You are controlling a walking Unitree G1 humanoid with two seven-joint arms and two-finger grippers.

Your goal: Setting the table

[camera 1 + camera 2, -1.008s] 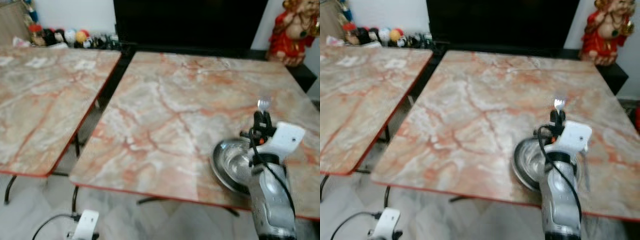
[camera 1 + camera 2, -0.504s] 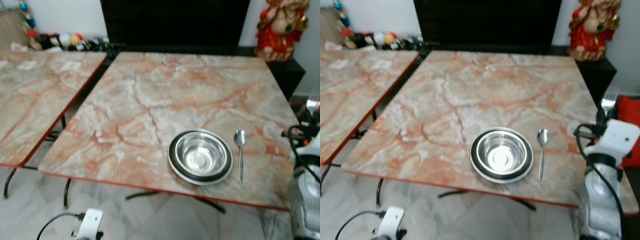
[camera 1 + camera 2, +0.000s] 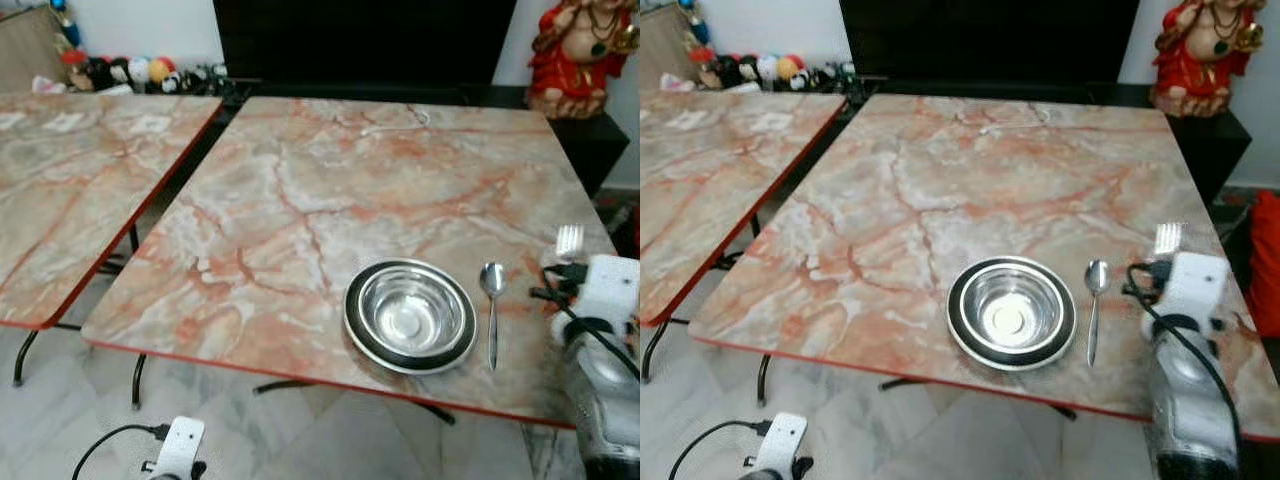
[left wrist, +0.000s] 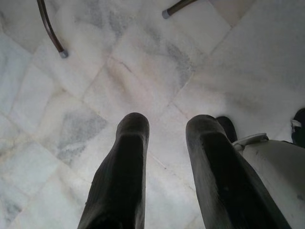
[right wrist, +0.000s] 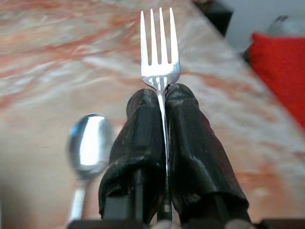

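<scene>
Our right end effector (image 5: 162, 95) holds a fork (image 5: 159, 47) nearly level over the table's (image 3: 330, 190) right edge.

We see its two black fingers (image 5: 138, 138) clenched on the fork's neck, tines pointing away from us, just to the right of the spoon (image 3: 492, 305). The spoon lies on the table just beside the steel bowl (image 3: 410, 315), on the bowl's right, handle toward us. Our left end effector (image 4: 167, 129) hangs idle below the table over the white marble floor (image 4: 119, 71), its fingers released and apart.
</scene>
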